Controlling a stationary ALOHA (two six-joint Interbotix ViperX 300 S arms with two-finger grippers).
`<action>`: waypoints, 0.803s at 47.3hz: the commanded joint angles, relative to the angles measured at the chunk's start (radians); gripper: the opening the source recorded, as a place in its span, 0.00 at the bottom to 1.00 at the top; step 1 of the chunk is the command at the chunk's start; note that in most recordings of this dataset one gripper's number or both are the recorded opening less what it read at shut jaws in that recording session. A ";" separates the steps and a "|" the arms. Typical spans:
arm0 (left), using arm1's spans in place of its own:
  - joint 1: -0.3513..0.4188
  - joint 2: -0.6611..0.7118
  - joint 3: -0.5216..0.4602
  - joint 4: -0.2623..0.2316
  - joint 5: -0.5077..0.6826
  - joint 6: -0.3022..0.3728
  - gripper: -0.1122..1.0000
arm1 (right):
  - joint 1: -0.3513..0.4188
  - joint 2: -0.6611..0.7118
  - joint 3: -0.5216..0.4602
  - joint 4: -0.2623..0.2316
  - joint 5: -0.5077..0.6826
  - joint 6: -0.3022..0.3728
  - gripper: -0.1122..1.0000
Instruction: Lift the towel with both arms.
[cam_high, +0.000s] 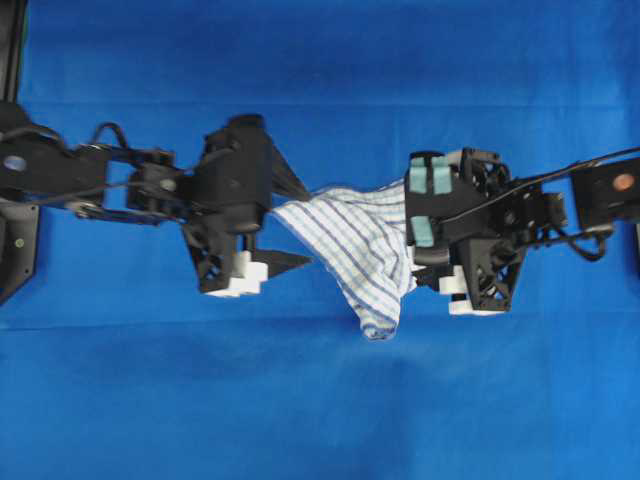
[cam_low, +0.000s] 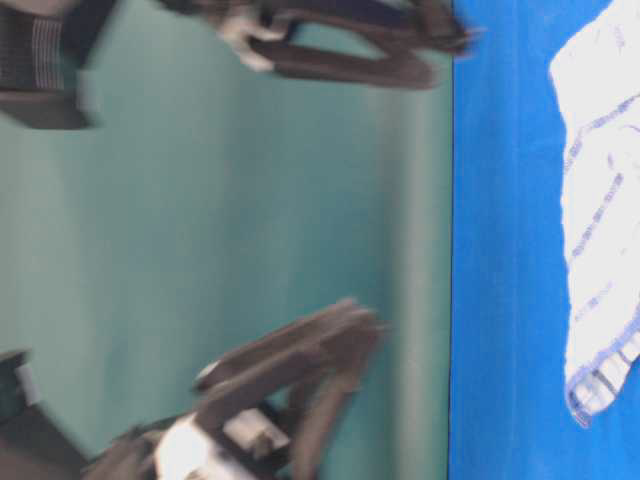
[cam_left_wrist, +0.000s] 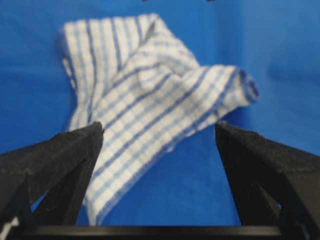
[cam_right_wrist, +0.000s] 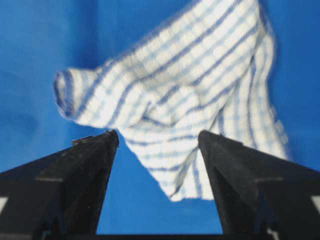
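Between the left gripper (cam_high: 285, 225) at nine o'clock and right gripper (cam_high: 425, 270) at three, both spread empty, lies the towel (cam_high: 350, 245); approach underway, each must next descend and pinch an edge.

A blue tablecloth (cam_high: 320, 400) carries one crumpled checked towel (cam_high: 350, 245).

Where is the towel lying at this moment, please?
In the overhead view the towel lies crumpled on the blue tablecloth near the middle, between the left gripper and the right gripper.
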 joint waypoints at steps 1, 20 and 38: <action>0.003 0.058 -0.005 0.000 -0.051 0.003 0.91 | 0.002 0.015 0.015 0.000 -0.049 0.009 0.70; 0.005 0.308 0.003 0.000 -0.236 0.011 0.91 | 0.002 0.156 0.120 0.002 -0.273 0.043 0.70; 0.011 0.400 0.002 0.000 -0.284 0.012 0.86 | 0.002 0.258 0.121 0.003 -0.337 0.048 0.70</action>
